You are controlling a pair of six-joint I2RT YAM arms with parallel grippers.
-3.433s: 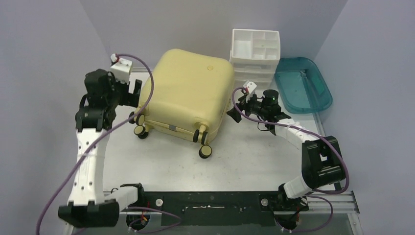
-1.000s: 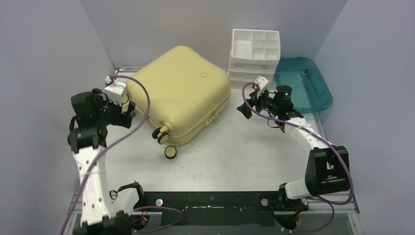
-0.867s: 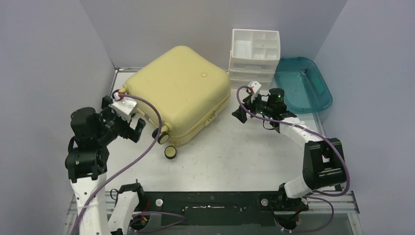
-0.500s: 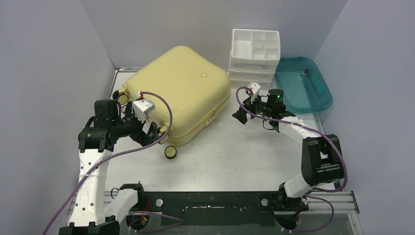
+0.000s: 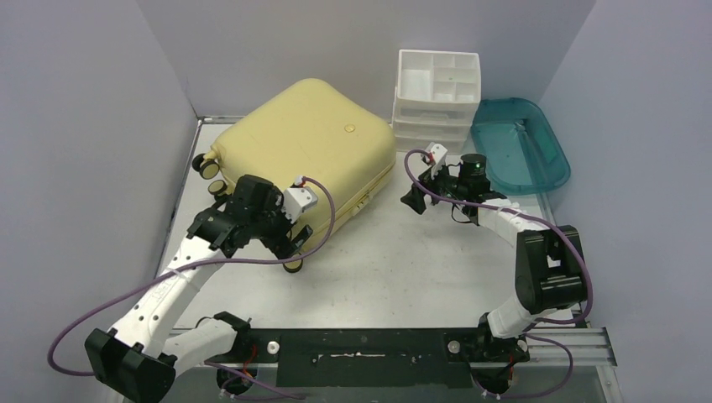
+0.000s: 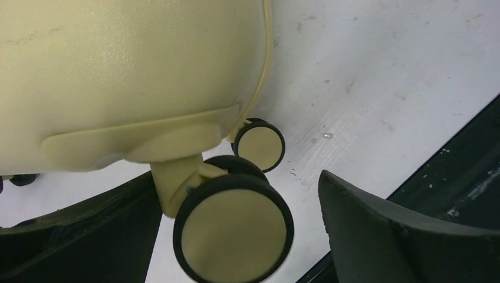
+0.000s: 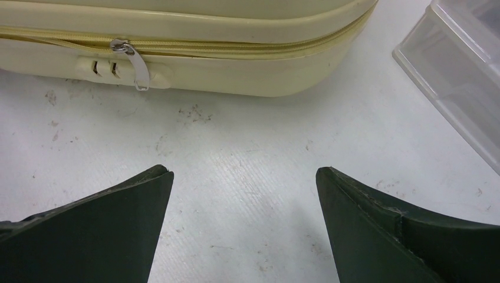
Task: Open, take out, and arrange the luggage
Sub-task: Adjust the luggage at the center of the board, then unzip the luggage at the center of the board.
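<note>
The pale-yellow luggage (image 5: 311, 151) lies flat and zipped shut at the back of the table, turned at an angle. My left gripper (image 5: 288, 242) is at its near corner, open. In the left wrist view a yellow-and-black wheel (image 6: 233, 233) sits between the fingers of the left gripper (image 6: 239, 177) without being squeezed, and a second wheel (image 6: 259, 144) is behind it. My right gripper (image 5: 411, 200) hovers open just right of the luggage. From the right gripper (image 7: 243, 171) I face the luggage's side, with its silver zipper pull (image 7: 132, 62) hanging at the lock.
A white drawer organizer (image 5: 437, 92) stands right behind the luggage, its clear drawer front (image 7: 460, 76) close to my right fingers. A teal plastic tray (image 5: 519, 143) lies at the back right. Grey walls close in both sides, and the white table (image 5: 403, 269) stretches in front.
The luggage was earlier turned clockwise. In the last second my left arm swung from its left side round to the near corner wheels. The right gripper barely shifted.
</note>
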